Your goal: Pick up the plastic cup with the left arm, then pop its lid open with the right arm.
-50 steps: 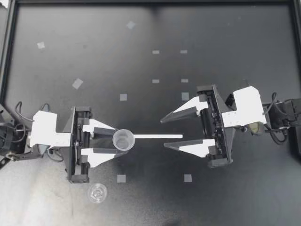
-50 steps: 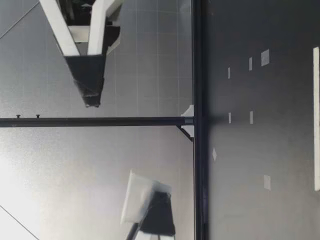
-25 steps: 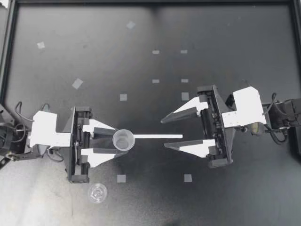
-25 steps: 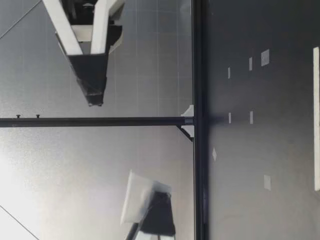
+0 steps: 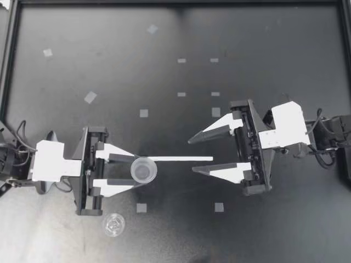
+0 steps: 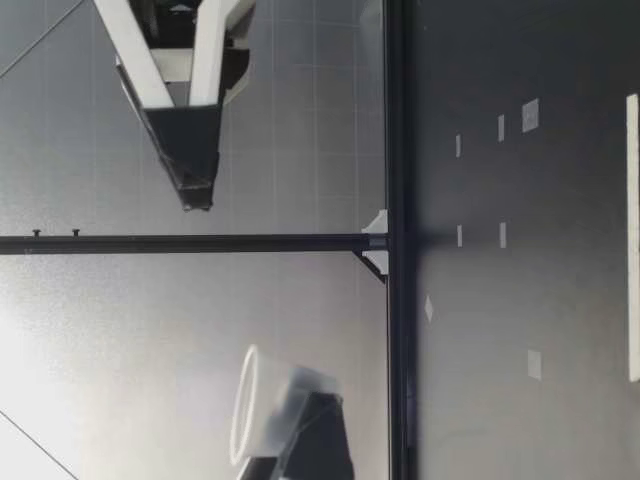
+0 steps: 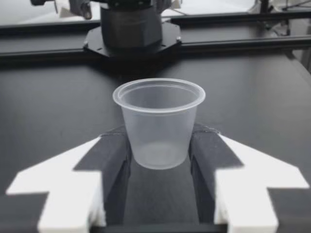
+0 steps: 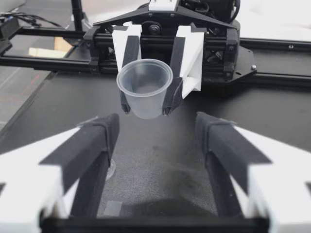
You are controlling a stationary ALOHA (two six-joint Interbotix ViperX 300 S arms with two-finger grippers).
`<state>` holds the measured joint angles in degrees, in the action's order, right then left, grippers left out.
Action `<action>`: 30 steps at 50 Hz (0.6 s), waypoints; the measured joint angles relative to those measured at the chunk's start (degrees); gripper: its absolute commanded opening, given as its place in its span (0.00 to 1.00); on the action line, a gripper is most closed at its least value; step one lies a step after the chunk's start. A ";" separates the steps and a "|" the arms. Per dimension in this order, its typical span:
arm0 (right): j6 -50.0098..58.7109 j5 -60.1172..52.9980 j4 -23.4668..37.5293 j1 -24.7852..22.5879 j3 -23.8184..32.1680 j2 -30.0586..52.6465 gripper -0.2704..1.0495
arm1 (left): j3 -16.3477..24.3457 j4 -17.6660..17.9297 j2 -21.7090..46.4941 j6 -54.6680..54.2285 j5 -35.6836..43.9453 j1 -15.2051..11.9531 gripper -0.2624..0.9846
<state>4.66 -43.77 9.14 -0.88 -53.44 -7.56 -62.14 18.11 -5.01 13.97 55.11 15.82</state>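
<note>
Desk [image 5: 274,33]: matte black top with a pale sheen along one edge. Small pale tape squares [image 5: 143,113] are scattered on it, some in neat pairs. A black metal rail [image 5: 175,3] frames the far edge and sides.

Low view: grey wall [image 6: 300,150] with faint grid lines behind the desk. A thin black post [image 6: 200,243] stands upright at the desk's edge. Bright glare [image 6: 30,340] high on the wall.

Colours here are pretty minimal tbh. The table [image 5: 274,55] is matte black, dotted with little pale grey squares [image 5: 143,113]. The cup [image 5: 143,170] is see-through, slightly milky plastic, and the second cup [image 5: 114,224] is clear too. The strip [image 5: 181,158] is plain white. The left fingers [image 5: 112,188] and right fingers [image 5: 227,171] are white with black tips.
</note>
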 measured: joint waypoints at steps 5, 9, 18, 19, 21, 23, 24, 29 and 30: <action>0.00 0.00 0.00 0.00 0.00 0.00 0.72 | 0.00 -0.18 -0.35 1.05 0.00 -0.09 0.32; 0.00 0.00 0.09 0.00 -0.09 0.00 0.72 | 0.00 -0.18 -0.62 1.67 0.00 0.00 0.32; -0.09 0.00 0.09 0.00 0.00 0.00 0.72 | 0.00 -0.18 -1.23 1.76 -0.09 0.00 0.32; 0.00 0.00 0.00 0.00 -0.09 0.00 0.72 | 0.00 -0.18 -1.23 1.76 -0.18 0.00 0.32; -0.09 0.00 0.09 0.09 -0.09 0.00 0.72 | 0.00 -0.18 -1.23 1.76 -0.35 -0.09 0.32; -0.09 0.00 0.09 0.00 0.00 0.00 0.72 | 0.00 -0.26 -1.23 1.85 -0.62 0.00 0.32; -0.09 0.00 0.00 0.00 -0.09 0.00 0.72 | 0.00 -0.26 -1.23 1.76 -0.70 0.00 0.32; -0.09 0.00 0.09 0.09 0.00 0.00 0.72 | 0.00 -0.26 -1.23 1.85 -1.14 0.00 0.32; -0.09 0.00 0.00 0.00 -0.09 0.00 0.72 | 0.00 -0.26 -1.23 1.85 -1.23 0.00 0.32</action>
<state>4.57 -43.77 9.14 -0.88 -53.53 -7.56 -62.14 17.84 -6.24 15.82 53.88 15.82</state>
